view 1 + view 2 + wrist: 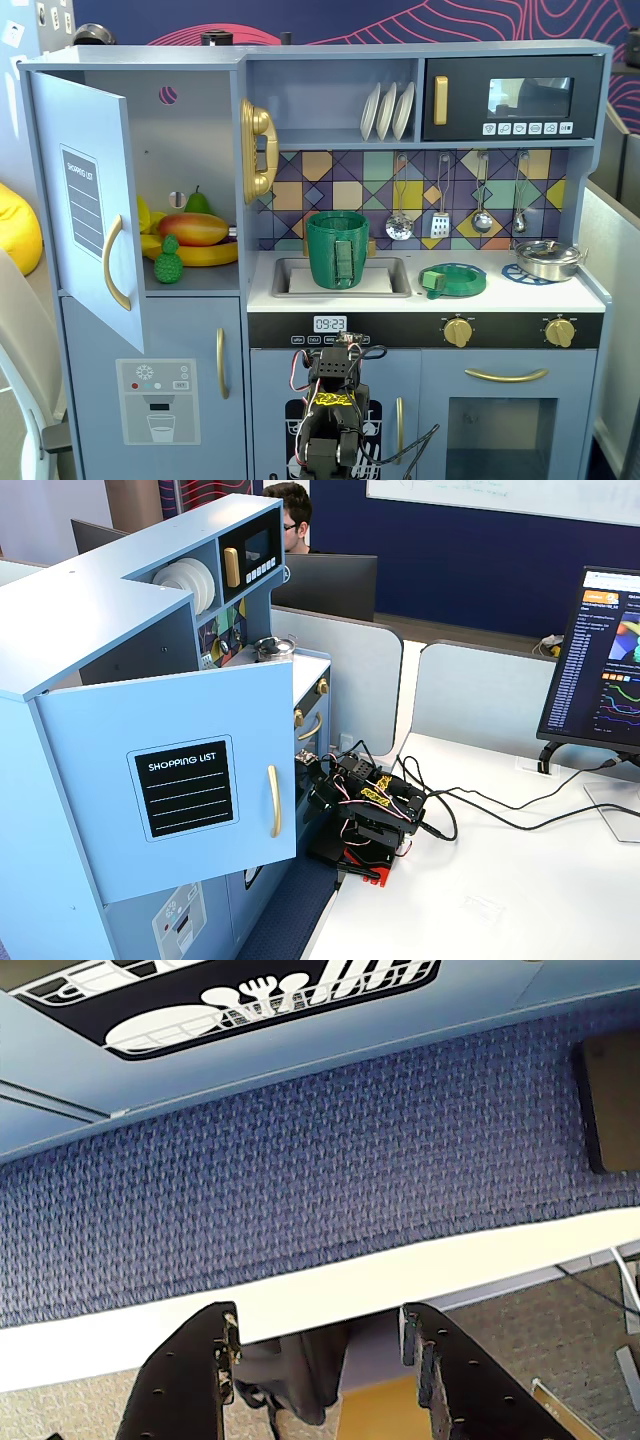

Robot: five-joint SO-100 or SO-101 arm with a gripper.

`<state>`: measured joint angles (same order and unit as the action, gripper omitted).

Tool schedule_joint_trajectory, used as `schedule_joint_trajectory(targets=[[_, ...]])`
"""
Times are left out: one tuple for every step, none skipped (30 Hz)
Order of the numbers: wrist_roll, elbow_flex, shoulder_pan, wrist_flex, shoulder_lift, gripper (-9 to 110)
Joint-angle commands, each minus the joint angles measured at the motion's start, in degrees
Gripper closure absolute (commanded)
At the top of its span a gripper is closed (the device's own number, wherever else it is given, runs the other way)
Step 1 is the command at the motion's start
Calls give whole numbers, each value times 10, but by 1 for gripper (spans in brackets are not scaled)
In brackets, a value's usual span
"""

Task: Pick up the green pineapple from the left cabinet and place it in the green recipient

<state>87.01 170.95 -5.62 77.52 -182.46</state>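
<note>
The green pineapple [167,260] stands at the front of the shelf in the left cabinet [203,140], beside a mango and bananas. The cabinet door [88,215] with the shopping-list label stands open; in a fixed view from the side the door [180,780] hides the shelf. The green recipient [337,250] stands upright in the sink, handle facing front. My arm [335,415] is folded low in front of the kitchen, far below the shelf; it also shows beside the kitchen on the white table [368,815]. My gripper [320,1328] is open and empty, pointing at blue carpet.
An orange-red mango [193,229], bananas [208,256] and a dark green pear [197,203] share the shelf. A flat green pan [452,279] and steel pot [548,259] sit on the counter. A gold phone [258,150] hangs beside the cabinet. Cables [480,815] cross the table.
</note>
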Motion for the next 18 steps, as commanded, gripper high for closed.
schedule_joint_trajectory(targets=[[-9,8,10,102,3,101],[-9,8,10,102,3,101],[-10,8,10,102,3,101],[-10,8,10,102,3,101],[-10,8,10,102,3,101],[-10,8,9,102,3,101],[-9,8,9,102,3,101],[-6,8,10,102,3,101],[-8,8,13,102,3,101],[-16,8,22,96,3,101],[-23,8,37,76,4,101],[-25,8,54,42,4,101],[-20,7,76,3,4,101],[-13,6,100,-41,4,101],[-10,5,130,-86,4,101],[-3,3,165,-124,5,101],[2,-4,202,-153,5,101],[2,-13,237,-178,5,101]])
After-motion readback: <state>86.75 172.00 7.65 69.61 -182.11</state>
